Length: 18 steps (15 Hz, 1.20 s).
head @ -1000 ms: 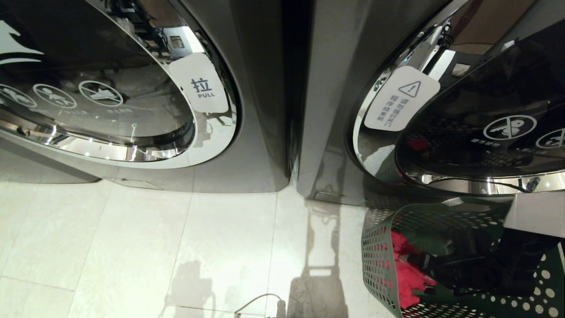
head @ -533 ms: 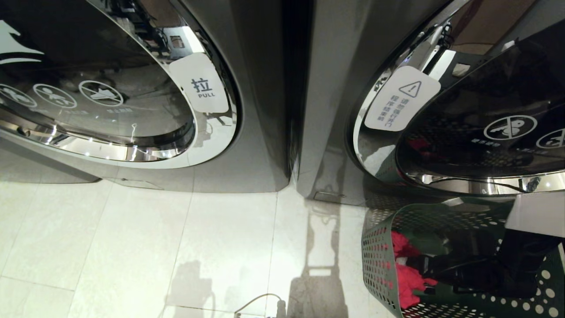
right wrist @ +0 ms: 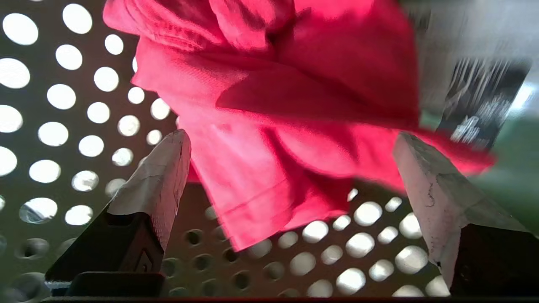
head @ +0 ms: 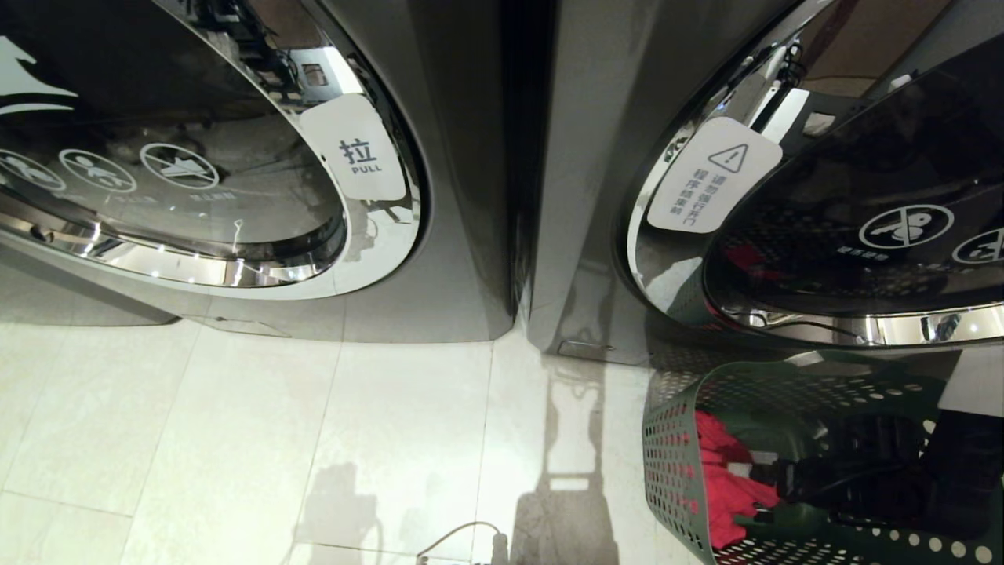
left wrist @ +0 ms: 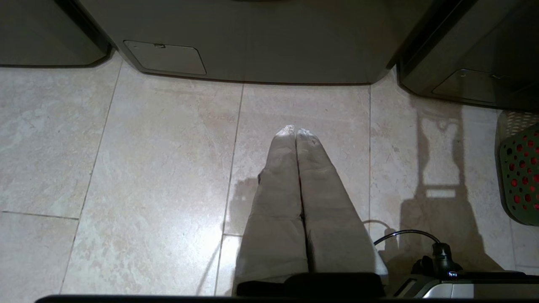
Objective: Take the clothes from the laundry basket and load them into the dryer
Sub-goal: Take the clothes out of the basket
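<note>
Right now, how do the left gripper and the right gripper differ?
The left gripper has its jaws pressed shut with nothing between them; the right gripper has its jaws spread wide open. The left gripper hangs over bare floor tiles in front of the machines; the right gripper is down inside the green laundry basket, facing the red garment without gripping it. Both have pale, tapered fingers.

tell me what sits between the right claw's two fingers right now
In the right wrist view, the red garment hangs between the open right claw's fingers, inside the perforated laundry basket.
</note>
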{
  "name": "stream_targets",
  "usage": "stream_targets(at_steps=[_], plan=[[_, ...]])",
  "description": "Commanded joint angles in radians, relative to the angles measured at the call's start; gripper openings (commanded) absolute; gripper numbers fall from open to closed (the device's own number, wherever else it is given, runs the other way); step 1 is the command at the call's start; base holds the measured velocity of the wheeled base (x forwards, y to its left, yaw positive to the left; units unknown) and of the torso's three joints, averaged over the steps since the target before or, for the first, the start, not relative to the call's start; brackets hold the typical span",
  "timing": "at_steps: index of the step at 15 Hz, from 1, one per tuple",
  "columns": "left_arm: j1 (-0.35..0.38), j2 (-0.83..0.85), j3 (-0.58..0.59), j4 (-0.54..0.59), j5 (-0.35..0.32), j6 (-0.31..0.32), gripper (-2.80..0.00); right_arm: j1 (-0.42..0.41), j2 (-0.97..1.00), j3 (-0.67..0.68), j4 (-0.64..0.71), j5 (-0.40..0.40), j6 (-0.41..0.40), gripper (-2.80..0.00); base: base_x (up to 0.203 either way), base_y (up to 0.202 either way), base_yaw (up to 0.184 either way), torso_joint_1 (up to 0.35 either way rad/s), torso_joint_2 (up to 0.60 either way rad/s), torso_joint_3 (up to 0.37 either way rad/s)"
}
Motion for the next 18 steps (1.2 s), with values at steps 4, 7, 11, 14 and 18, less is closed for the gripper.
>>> stream_targets(at_steps=[4, 7, 11, 14, 18], plan=[[0.0, -0.002, 0.032, -0.001, 0.0, -0.001, -2.8, -0.011, 0.0, -0.006, -0.021, -0.001, 0.0, 0.0, 0.0, 0.0, 0.0, 0.0, 0.0, 0.0], [0.0, -0.002, 0.032, -0.001, 0.0, -0.001, -2.8, 0.03, 0.006, -0.043, 0.026, -0.032, 0.078, 0.0, 0.0, 0.0, 0.0, 0.0, 0.0, 0.0], [0.0, -0.002, 0.032, -0.001, 0.0, -0.001, -2.8, 0.112, -0.016, -0.026, 0.059, -0.081, 0.212, 0.0, 0.0, 0.0, 0.0, 0.0, 0.0, 0.0], [0.0, -0.002, 0.032, -0.001, 0.0, -0.001, -2.8, 0.154, -0.01, -0.053, 0.053, -0.186, 0.381, 0.0, 0.0, 0.0, 0.0, 0.0, 0.0, 0.0], [0.0, -0.002, 0.032, -0.001, 0.0, -0.001, -2.8, 0.192, -0.006, -0.092, 0.052, -0.282, 0.573, 0.0, 0.0, 0.0, 0.0, 0.0, 0.0, 0.0]])
